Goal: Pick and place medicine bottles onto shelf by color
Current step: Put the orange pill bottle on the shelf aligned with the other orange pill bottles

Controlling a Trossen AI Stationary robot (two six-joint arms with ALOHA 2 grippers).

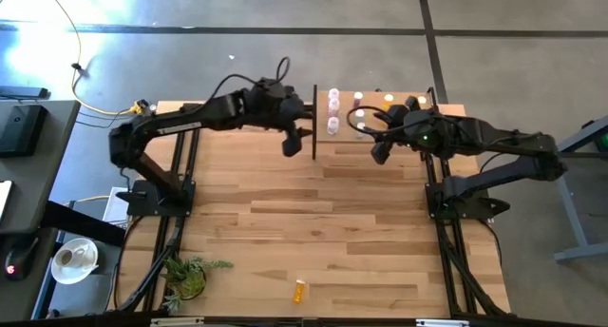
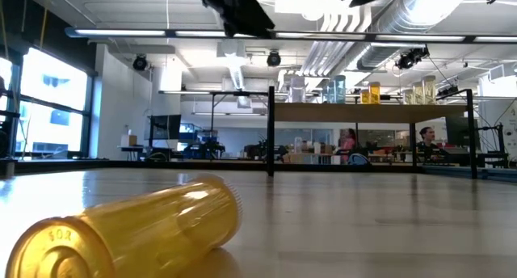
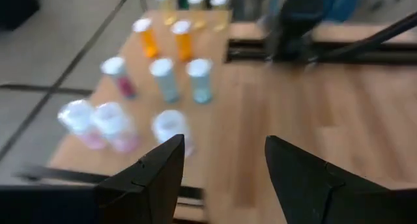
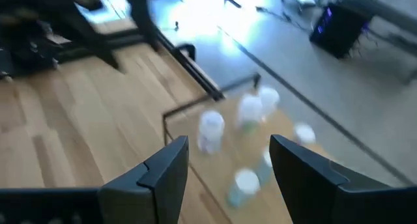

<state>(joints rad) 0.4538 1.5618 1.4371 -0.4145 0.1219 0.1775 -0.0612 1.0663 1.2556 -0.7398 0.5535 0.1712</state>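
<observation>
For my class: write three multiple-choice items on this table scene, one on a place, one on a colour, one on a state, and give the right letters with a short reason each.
1. Where is the fallen bottle?
A. on the shelf
B. on the tabletop's near part, far from the shelf
C. in a gripper

2. What colour is its body?
A. yellow-orange
B. blue
C. black

3. How does the left gripper stand?
A. shut on a bottle
B. open and empty
C. shut on a plant

Answers:
1 B: the high view shows it alone near the table edge, with the shelf at the far end.
2 A: the low view shows a yellow-orange body lying on its side.
3 B: the left wrist view shows a bare gap between the fingers.
</observation>
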